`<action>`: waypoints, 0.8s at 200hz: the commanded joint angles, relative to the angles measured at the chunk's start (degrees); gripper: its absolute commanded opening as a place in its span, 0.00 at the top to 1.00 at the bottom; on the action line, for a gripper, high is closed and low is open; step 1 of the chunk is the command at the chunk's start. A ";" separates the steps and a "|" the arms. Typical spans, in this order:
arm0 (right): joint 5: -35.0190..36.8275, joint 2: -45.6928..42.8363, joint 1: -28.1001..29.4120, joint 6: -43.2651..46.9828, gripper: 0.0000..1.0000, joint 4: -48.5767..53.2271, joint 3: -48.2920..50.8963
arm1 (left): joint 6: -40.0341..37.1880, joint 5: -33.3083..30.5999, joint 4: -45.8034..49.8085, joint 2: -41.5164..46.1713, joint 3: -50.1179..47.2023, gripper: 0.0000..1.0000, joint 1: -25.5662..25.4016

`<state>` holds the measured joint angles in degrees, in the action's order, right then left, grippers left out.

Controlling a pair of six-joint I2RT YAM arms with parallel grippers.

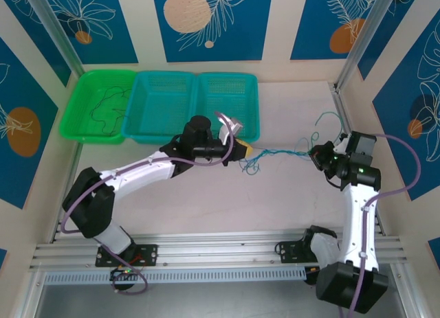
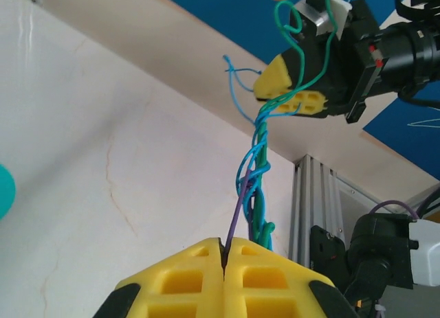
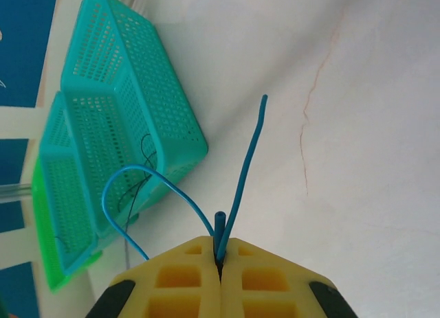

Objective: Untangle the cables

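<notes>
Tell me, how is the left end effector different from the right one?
The left end effector pinches a purple cable; the right end effector pinches blue cables. The left one sits in front of the teal baskets; the right one sits near the right wall. Both are shut with yellow fingers, and the twisted bundle stretches between them.

Three baskets stand in a row at the far edge of the pale counter (image 1: 275,208) — green basket (image 1: 110,73) leftmost, middle teal basket (image 1: 165,74), right teal basket (image 1: 227,75) — sides touching. Blue leaf-patterned wall panels (image 1: 213,23) rise behind.
</notes>
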<state>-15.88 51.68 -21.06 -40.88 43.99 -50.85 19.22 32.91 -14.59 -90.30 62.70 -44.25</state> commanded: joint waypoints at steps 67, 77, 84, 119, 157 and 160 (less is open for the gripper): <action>19.59 4.62 -12.74 -3.24 1.00 -0.59 -0.94 | 2.14 -8.95 7.76 20.76 -7.01 1.00 14.74; 15.24 4.82 -12.25 -2.73 1.00 -2.51 -0.50 | 0.31 -7.74 8.86 21.97 -7.15 1.00 14.94; 11.02 5.12 -11.49 -2.01 1.00 -4.43 0.22 | -0.65 -5.04 8.54 22.26 -7.26 1.00 14.83; 0.54 5.42 -2.79 -0.64 1.00 -7.18 -0.28 | -8.83 1.16 8.09 20.04 -6.86 1.00 8.06; -0.86 1.43 11.65 5.72 1.00 -8.30 -8.00 | -10.30 -0.16 5.47 15.83 -7.24 0.42 3.58; -0.44 1.21 12.82 6.29 1.00 -8.30 -8.76 | -10.08 0.18 5.76 15.38 -6.79 0.41 3.64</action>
<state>-12.84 56.40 -15.27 -39.94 37.93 -53.10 11.40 31.24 -7.86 -72.36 55.75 -40.27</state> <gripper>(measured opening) 0.067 0.495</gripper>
